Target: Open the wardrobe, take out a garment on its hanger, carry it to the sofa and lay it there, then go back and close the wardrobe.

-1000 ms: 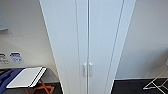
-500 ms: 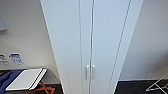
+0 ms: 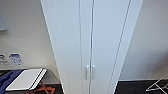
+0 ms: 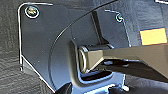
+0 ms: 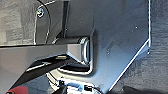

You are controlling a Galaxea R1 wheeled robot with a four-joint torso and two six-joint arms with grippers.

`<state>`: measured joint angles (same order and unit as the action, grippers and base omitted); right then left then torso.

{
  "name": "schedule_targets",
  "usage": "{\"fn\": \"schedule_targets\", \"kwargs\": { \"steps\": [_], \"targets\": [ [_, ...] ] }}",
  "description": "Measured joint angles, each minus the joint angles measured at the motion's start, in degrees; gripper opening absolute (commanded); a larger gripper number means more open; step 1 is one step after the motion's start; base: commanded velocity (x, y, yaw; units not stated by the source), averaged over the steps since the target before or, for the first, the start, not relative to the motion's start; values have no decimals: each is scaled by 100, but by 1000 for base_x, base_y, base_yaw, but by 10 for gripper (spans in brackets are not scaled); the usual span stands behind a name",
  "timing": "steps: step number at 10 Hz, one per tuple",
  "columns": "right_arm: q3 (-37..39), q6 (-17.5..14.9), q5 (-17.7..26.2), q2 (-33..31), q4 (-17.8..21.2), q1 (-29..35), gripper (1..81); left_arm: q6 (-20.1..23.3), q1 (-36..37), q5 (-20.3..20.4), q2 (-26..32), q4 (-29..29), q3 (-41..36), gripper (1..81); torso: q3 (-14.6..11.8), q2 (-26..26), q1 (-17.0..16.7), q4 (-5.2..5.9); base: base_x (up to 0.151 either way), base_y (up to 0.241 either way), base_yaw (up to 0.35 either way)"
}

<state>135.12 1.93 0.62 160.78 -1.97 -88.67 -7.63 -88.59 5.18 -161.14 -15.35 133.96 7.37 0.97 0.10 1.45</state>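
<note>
The wardrobe (image 3: 75,45) stands straight ahead in the head view, tall, white and close. Both of its doors are shut, and the seam between them runs down the middle. Its two small white handles (image 3: 90,72) sit side by side low on the doors. The shut doors hide the garment and the hanger. In the left wrist view the arm's dark plate (image 4: 50,50) hangs over dark carpet (image 4: 10,37). The right wrist view likewise has its plate (image 5: 120,40) above the same carpet (image 5: 160,60).
A white board (image 3: 25,78) lies on a low stand to the left of the wardrobe, with blue cloth (image 3: 6,80) and orange legs (image 3: 43,88) by it. A white wire frame (image 3: 158,85) stands at the lower right. A pale wall runs behind, and a yellow patch (image 4: 153,36) marks the floor.
The whole head picture has shifted a little, with the wardrobe slightly nearer: the camera moved. The doors stay shut.
</note>
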Motion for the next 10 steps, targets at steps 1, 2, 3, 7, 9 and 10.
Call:
{"fn": "schedule_targets", "kwargs": {
  "steps": [1, 2, 3, 7, 9, 10],
  "targets": [
    [0, 0, 4, 0, 0, -5, 811, 2, -2, 0, 0, 0, 0, 811, 0, 0, -2, 0, 0, 0, 0],
    [0, 0, 1, 0, -2, -2, 811, 0, 0, 0, 0, 0, 0, 811, 0, 0, -2, 0, 63, 0, 0],
    [0, 0, 9, 0, -2, -22, 811, 0, -24, -6, -2, 0, 0, 811, 0, 2, -7, 0, 70, 0, 0],
    [2, 0, -2, 0, -23, 54, 811, 0, 37, 13, -5, 0, 0, 811, -2, 2, -7, 0, 75, 0, 0],
    [2, 0, 6, 0, -28, 22, 811, 0, -2, 2, -5, 0, 0, 811, -2, 2, -7, 0, 75, 0, 0],
    [2, 0, 1, 0, -28, 26, 811, 0, 0, 2, -9, 0, 0, 811, -2, 2, -5, 0, 75, 0, 0]
  ]
}}
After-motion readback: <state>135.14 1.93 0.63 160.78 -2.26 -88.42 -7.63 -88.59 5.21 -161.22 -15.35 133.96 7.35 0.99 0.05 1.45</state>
